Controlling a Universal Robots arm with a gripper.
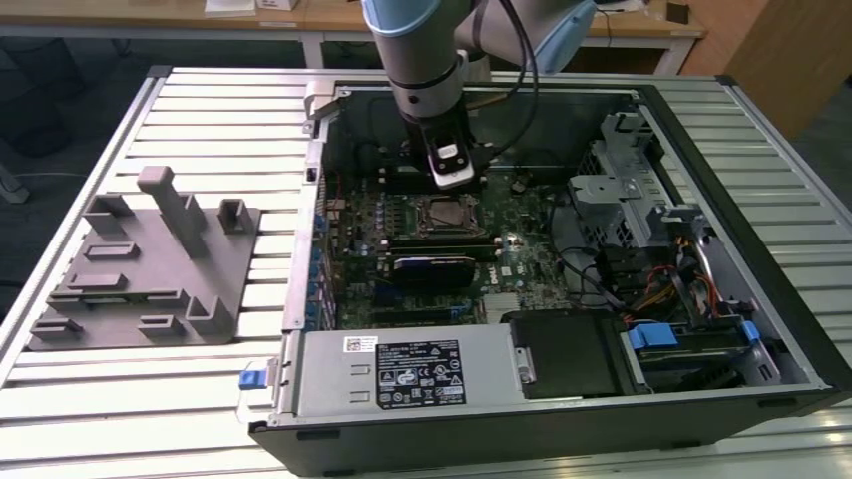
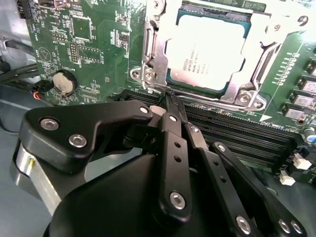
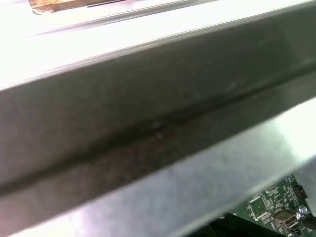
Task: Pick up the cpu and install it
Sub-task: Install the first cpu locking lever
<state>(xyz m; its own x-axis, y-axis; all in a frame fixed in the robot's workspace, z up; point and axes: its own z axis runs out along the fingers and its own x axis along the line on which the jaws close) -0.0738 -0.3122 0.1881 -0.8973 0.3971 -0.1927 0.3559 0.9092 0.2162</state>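
I see the cpu seated in its socket at upper right of the second wrist view, gripper closed, empty, just beside; install step appears done.

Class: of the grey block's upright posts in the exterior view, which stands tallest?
The slim rectangular post at the far end of the grey plastic block; the other posts are short stubs.

Likely a robotics lab: slatted aluminium bench, open computer case, wooden desks behind.
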